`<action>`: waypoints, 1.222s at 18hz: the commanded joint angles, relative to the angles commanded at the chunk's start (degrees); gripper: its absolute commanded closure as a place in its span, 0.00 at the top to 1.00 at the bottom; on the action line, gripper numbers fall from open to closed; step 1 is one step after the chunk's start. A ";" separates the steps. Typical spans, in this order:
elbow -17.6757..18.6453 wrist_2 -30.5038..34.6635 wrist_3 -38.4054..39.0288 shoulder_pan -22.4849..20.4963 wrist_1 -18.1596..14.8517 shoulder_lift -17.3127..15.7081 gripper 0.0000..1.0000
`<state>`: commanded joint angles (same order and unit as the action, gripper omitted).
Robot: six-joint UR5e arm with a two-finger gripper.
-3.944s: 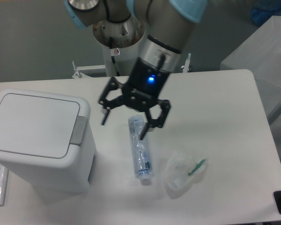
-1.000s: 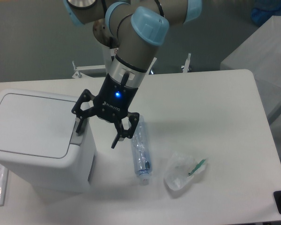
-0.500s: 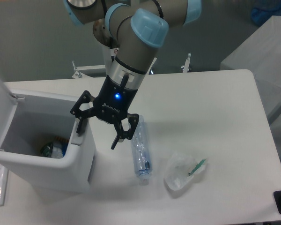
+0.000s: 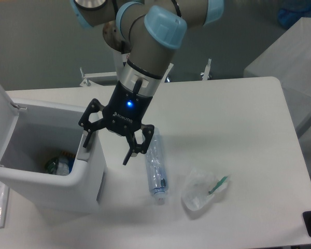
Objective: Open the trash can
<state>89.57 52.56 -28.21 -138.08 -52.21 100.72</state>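
The trash can (image 4: pixel 52 176) stands open, lid (image 4: pixel 0 116) upright; the gripper (image 4: pixel 108 147), fingers spread wide, seemingly touches its grey tab (image 4: pixel 86 150).

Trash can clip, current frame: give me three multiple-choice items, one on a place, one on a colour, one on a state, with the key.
1. Where does the plastic bottle lie?
A. inside the trash can
B. on the table, right of the trash can
C. between the jaws

2. What colour is the light on the gripper?
A. blue
B. red
C. green

3. What state is the trash can lid in?
A. flat shut
B. taken off, lying on the table
C. swung up, open

Key: 1 B, the bottle rests on the tabletop beside the bin; 2 A, a blue dot glows on the gripper body; 3 C, the lid stands up at the left and the bin's inside shows.
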 joint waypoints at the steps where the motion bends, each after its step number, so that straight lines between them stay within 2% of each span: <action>1: -0.70 0.35 0.00 -0.09 0.00 0.61 1.00; 5: -4.66 5.26 -0.17 -1.32 0.00 3.33 1.00; 9: -8.53 10.87 -0.26 -2.81 -0.09 8.16 1.00; 12: -8.62 17.31 -2.01 -5.79 -0.53 9.32 1.00; 17: -7.83 17.75 -4.04 -11.06 -1.23 11.69 1.00; 19: -7.74 17.75 -8.32 -13.44 -2.02 12.48 1.00; 22: -7.39 21.86 -22.63 -14.41 -3.69 13.62 1.00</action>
<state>82.18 74.42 -50.84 -152.49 -55.89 114.34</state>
